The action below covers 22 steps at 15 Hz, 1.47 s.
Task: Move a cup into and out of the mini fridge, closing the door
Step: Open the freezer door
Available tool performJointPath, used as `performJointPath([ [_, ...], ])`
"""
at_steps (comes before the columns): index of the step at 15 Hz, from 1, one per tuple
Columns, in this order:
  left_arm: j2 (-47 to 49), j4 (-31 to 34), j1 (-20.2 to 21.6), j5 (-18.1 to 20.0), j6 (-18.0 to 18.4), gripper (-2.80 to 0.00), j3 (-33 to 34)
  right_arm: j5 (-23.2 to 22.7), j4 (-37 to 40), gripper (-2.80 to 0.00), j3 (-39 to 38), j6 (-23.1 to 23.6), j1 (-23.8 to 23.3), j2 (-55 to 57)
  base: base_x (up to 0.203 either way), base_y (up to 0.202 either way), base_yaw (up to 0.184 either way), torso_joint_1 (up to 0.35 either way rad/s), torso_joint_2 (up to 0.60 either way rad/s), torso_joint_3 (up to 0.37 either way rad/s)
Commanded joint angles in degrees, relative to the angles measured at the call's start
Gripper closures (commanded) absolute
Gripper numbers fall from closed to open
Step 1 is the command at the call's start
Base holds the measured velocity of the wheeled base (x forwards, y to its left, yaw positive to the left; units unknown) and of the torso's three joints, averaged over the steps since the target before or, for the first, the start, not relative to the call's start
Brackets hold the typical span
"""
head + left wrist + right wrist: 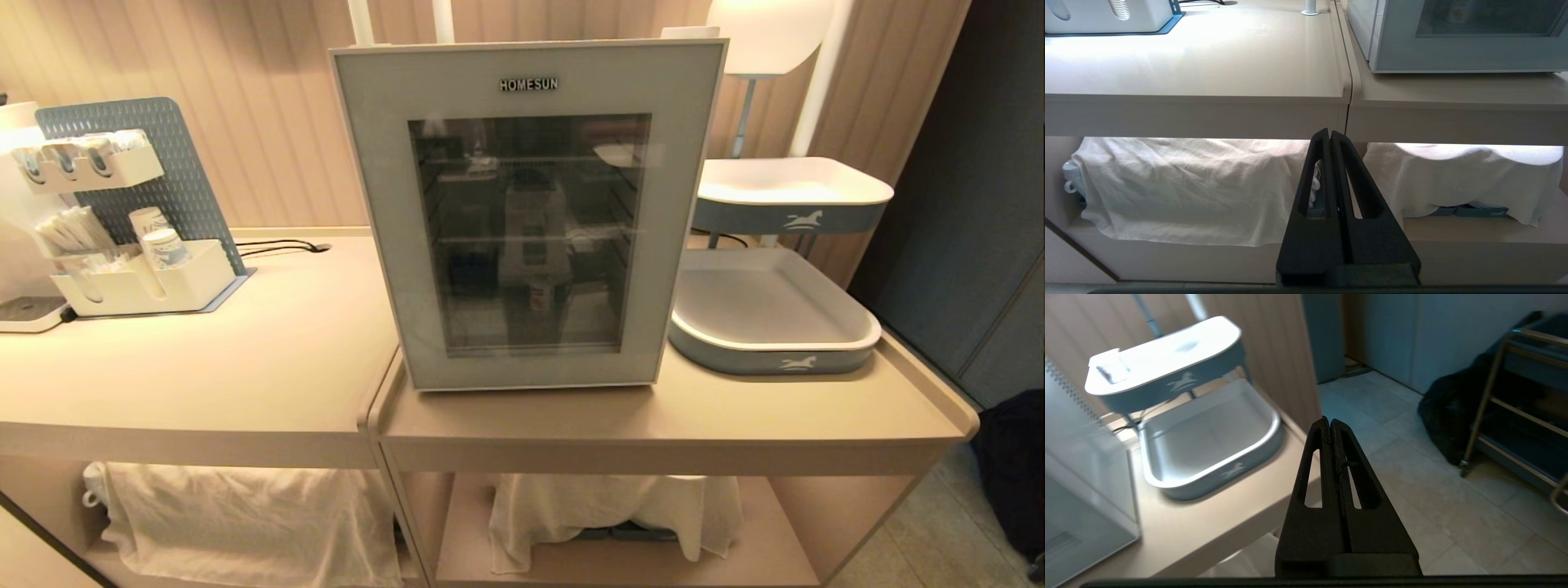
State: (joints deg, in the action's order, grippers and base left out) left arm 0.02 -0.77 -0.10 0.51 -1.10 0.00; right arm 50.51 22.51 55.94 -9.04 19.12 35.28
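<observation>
Closest to the lens in both wrist views are the black fingers themselves: the left gripper (1329,132) is pinched fully together with nothing in it, sitting low in front of the counter edge (1196,116) with white cloths (1180,188) draped on the shelf underneath. The right gripper (1329,421) is the same deal, fingers pressed tight and empty, hanging off the right end of the counter over the tiled floor (1412,490), near the lower grey-blue tray (1208,445). In the head view neither arm shows. The mini fridge (531,212) sits dead center, its door (371,204) closed flat. The cup (538,292), I think, is the small pale thing behind the glass low in the middle, but reflections make it hard to be sure. A cup organizer (139,286) sits at middle left.
</observation>
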Motion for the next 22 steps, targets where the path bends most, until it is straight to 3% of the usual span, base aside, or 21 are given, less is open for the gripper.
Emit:
performJointPath([
  [1,-0.02,-0.02,0.01,0.02,0.01,0.00,0.00,-4.80,3.41,0.00,-0.91,0.57,-5.22,-10.89,0.000,0.000,0.000,0.000,0.00,0.000],
  [3,-0.02,-0.02,0.01,0.02,0.00,0.00,0.00,-15.41,11.03,0.00,-0.88,0.92,-11.43,-17.32,0.000,0.000,0.000,0.000,0.00,0.000],
  [4,-0.02,-0.02,0.01,-0.07,0.04,0.00,0.00,-20.09,16.22,0.00,-0.07,-1.58,-12.40,-18.48,0.000,0.000,0.000,0.000,0.00,0.000],
  [6,-0.02,-0.02,0.01,-0.07,0.04,0.00,0.00,-20.64,26.92,0.00,2.61,-5.70,-14.09,-18.89,0.000,0.000,0.000,0.000,0.00,0.000],
  [8,-0.02,-0.02,0.01,0.02,0.04,0.00,0.00,-26.62,26.03,0.00,2.56,-5.22,-20.55,-19.99,0.000,0.000,0.000,0.000,0.00,0.000],
  [10,-0.02,-0.02,0.01,0.02,0.04,0.00,0.00,-35.18,24.93,0.00,0.43,-4.40,-20.26,-23.20,0.000,0.000,0.000,0.000,0.00,0.000],
  [12,-0.02,-0.02,0.01,0.02,0.04,0.00,0.00,-47.55,23.48,0.00,-6.91,-0.45,-19.36,-32.11,0.000,0.000,0.000,0.000,0.00,0.000],
  [14,-0.02,-0.02,0.01,0.02,0.04,0.00,0.00,-50.97,14.75,0.00,-18.67,-0.55,-19.01,-35.72,0.000,0.000,0.000,0.000,0.00,0.000],
  [16,-0.02,-0.02,0.01,0.02,0.04,0.00,0.00,-50.02,-3.04,0.00,-37.01,1.85,-18.85,-35.46,0.000,0.000,0.000,0.000,0.00,0.000],
  [18,-0.02,-0.02,0.01,0.02,0.04,0.00,0.00,-50.12,-12.63,0.00,-51.81,5.50,-18.75,-35.35,0.000,0.000,0.000,0.000,0.00,0.000],
  [20,-0.02,-0.02,0.01,0.02,0.04,0.00,0.00,-50.59,-17.53,0.00,-57.06,9.60,-18.66,-34.48,0.000,0.000,0.000,0.000,0.00,0.000],
  [22,-0.02,-0.02,0.01,0.02,0.04,0.00,0.00,-51.03,-21.11,0.00,-55.50,13.02,-18.59,-32.64,0.000,0.000,0.000,0.000,0.00,0.000],
])
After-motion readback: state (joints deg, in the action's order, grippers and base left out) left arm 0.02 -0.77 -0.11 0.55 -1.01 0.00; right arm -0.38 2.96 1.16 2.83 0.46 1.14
